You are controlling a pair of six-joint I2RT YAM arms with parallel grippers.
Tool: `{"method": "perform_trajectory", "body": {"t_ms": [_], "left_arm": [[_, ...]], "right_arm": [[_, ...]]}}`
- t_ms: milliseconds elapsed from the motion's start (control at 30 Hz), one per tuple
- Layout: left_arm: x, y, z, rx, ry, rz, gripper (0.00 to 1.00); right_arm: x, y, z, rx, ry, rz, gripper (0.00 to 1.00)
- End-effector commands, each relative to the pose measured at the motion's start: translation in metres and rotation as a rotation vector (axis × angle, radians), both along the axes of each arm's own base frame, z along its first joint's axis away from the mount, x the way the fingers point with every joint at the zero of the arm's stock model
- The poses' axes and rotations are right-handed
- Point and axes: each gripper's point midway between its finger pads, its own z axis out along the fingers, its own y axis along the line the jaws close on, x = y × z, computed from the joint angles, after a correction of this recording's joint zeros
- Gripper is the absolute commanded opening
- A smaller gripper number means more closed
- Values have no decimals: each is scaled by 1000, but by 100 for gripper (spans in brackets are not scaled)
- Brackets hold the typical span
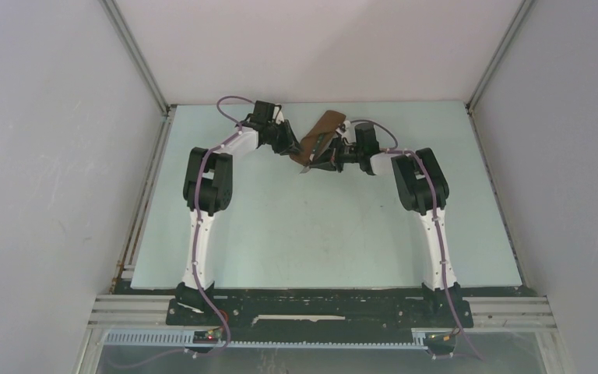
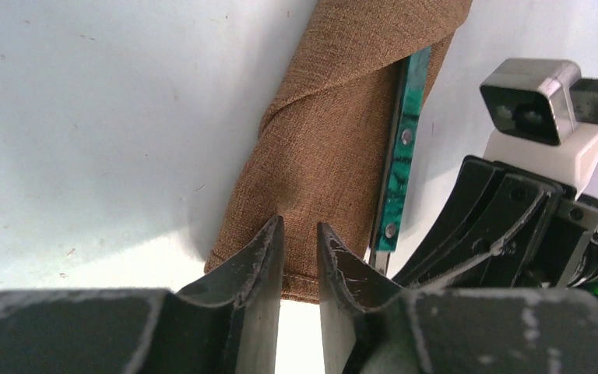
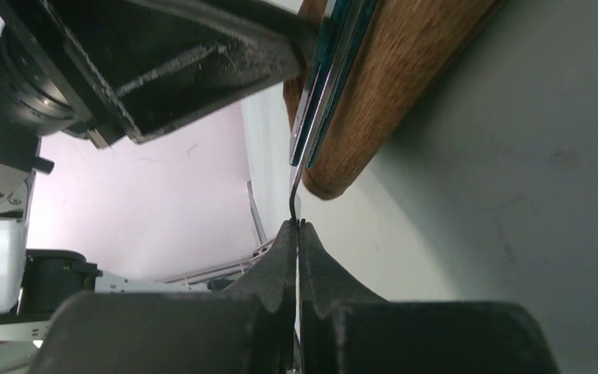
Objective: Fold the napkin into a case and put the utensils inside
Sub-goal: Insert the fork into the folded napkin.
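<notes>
The case [image 2: 327, 148], the brown cloth folded into a narrow pouch, lies on the pale table [image 2: 86, 117], stretching straight away from the left gripper [image 2: 301, 249]. That gripper's jaws stand partly spread. Its fingers [image 2: 265, 257] sit over the case's near hem, and a strip of the hem shows in the gap between them. Whether they press on the cloth, I cannot tell. Along the edge of the case facing the right gripper [image 3: 297, 230] runs the teal-handled utensil [image 2: 402, 148]. Its far end is slipped under the pouch's diagonal fold, while the rest of the handle lies exposed. The right gripper's jaws are pressed together, pinching the thin metal end of the utensil just ahead of the case's near end. No other utensil can be made out.
</notes>
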Motion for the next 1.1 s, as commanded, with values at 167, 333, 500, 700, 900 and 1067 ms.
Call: {"method": "perform_trajectory", "body": {"t_ms": [167,333,500,700,900,1067], "left_arm": [[-9,4,-13,20,42,-9,28],[-9,5,-15,21,44,-12,28],[-9,5,-15,21,45,-12,28],[-9,4,-15,20,43,-18,29],[-9,4,-16,18,47,-19,29],[-10,4,-17,16,50,-21,29]], "right_arm": [[33,-11,0,0,-8,-55,0],[45,-18,-3,-23,-21,-74,0],[60,-25,-7,-38,-23,-113,0],[77,-35,-15,-65,-12,-165,0],[85,-41,-18,-75,-16,-187,0],[91,-41,-17,-68,-12,-205,0]]}}
